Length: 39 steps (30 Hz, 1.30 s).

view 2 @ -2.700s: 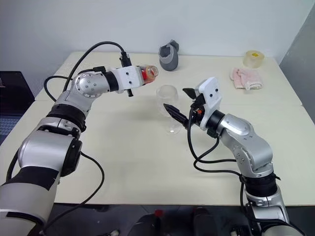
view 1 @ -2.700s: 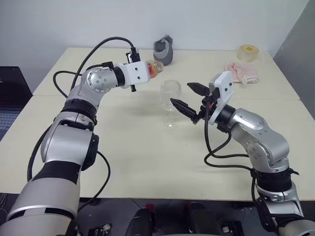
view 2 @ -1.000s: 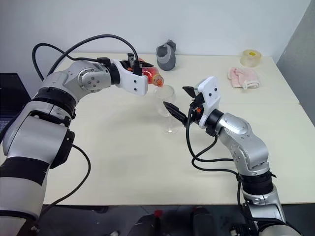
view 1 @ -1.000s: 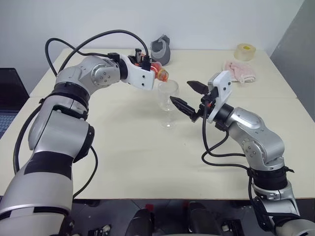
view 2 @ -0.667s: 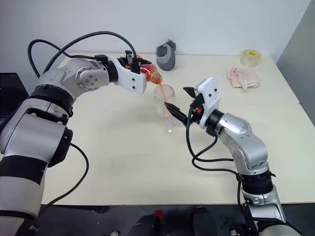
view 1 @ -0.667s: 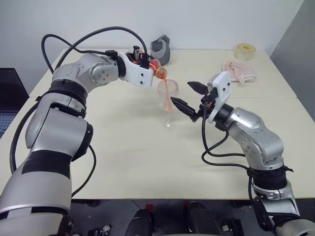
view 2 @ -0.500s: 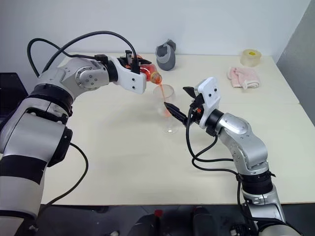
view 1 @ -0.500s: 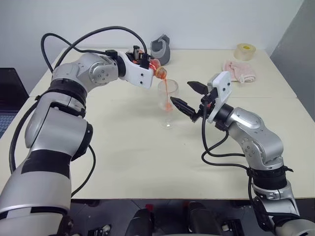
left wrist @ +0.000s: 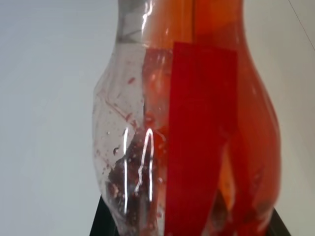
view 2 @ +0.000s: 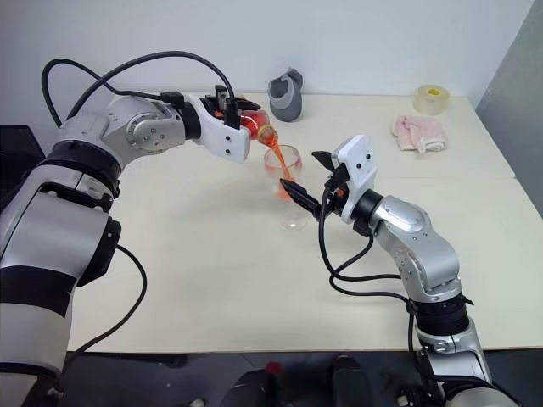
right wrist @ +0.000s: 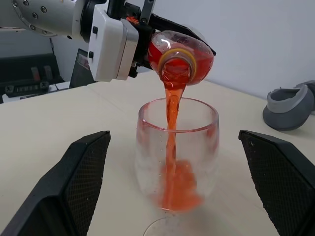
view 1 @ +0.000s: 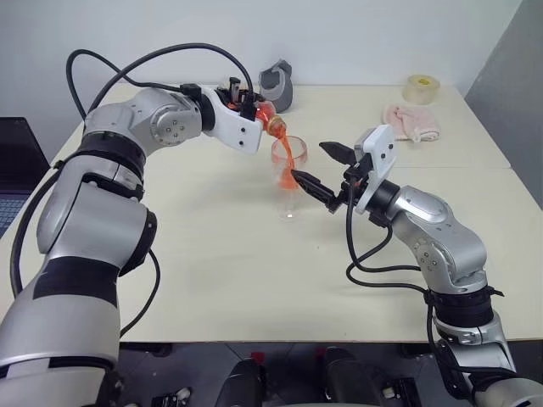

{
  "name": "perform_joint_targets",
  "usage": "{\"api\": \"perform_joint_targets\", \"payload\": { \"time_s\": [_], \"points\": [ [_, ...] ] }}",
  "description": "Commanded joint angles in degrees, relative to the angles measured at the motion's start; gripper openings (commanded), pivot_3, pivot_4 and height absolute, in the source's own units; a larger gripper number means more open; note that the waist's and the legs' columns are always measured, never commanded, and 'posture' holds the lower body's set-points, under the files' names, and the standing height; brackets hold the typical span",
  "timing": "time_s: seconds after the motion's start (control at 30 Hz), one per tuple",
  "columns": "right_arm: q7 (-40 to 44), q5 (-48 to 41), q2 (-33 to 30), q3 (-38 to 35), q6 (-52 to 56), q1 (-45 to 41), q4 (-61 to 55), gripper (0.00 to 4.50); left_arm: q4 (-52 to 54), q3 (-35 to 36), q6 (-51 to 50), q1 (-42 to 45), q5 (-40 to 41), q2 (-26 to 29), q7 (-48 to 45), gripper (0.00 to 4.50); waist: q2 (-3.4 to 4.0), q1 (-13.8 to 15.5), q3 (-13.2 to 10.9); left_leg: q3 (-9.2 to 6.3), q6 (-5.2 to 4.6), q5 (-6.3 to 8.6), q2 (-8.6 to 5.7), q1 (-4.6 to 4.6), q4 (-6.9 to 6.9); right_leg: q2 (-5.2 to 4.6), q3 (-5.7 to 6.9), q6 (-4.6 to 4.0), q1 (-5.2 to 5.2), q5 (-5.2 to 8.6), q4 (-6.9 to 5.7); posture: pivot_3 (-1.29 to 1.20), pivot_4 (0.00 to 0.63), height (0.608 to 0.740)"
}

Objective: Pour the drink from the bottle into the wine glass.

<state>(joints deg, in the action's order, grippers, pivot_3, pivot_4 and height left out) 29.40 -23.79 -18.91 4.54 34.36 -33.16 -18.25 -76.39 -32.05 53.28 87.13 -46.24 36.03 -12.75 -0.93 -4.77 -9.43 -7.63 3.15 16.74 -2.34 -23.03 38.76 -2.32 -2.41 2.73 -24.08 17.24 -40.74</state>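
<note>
Clamped around the bottle (right wrist: 179, 58), the left gripper (view 1: 242, 106) tips it mouth-down just above the wine glass (right wrist: 177, 152), and the drink (right wrist: 173, 147) falls in a red stream from the bottle's mouth inside the rim, pooling in the bowl. Right gripper (view 1: 322, 168) stands with fingers (right wrist: 81, 182) spread wide on either side of the glass, touching nothing. Beyond the left gripper a grey cup-like object (view 1: 277, 85) sits near the table's (view 1: 237, 280) far edge; bare tabletop lies nearer the robot.
</note>
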Motion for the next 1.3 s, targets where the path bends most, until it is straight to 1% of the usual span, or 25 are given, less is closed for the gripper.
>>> {"api": "perform_joint_targets", "payload": {
  "time_s": [0.03,0.9,1.13,1.3],
  "points": [
    [0.39,0.18,0.32,-0.09,-1.5,-0.99,-1.39,4.5,0.46,-0.06,0.62,3.39,-0.22,1.33,1.91,1.01,0.0,0.0,0.0,0.0,0.0,0.0,0.0,0.0,0.01,0.0,0.0,0.0,0.0,0.0,0.0,0.0,0.15,0.74],
    [0.84,0.52,0.18,-0.66,-2.46,-1.21,-0.28,4.5,-0.4,-2.14,-0.53,6.34,-3.65,1.92,5.3,1.01,0.0,-0.02,0.0,0.01,0.0,0.0,-0.02,0.0,0.02,-0.02,0.0,0.02,-0.01,0.01,-0.02,0.0,0.15,0.74],
    [-0.23,-1.06,2.45,-2.46,-3.08,-2.04,-0.25,4.5,-0.59,-2.88,-0.89,6.99,-4.43,2.07,5.92,1.01,0.0,-0.02,0.0,0.01,0.0,0.0,-0.02,0.0,0.02,-0.02,0.0,0.02,-0.02,0.01,-0.03,0.0,0.15,0.74],
    [-0.3,-0.94,2.94,-2.49,-2.81,-2.06,-0.41,4.5,-0.7,-3.2,-1.0,7.17,-4.32,1.99,5.89,1.01,0.0,-0.03,0.0,0.0,0.0,0.0,-0.02,0.0,0.02,-0.02,0.0,0.02,-0.02,0.01,-0.05,0.0,0.15,0.74]
  ]
}}
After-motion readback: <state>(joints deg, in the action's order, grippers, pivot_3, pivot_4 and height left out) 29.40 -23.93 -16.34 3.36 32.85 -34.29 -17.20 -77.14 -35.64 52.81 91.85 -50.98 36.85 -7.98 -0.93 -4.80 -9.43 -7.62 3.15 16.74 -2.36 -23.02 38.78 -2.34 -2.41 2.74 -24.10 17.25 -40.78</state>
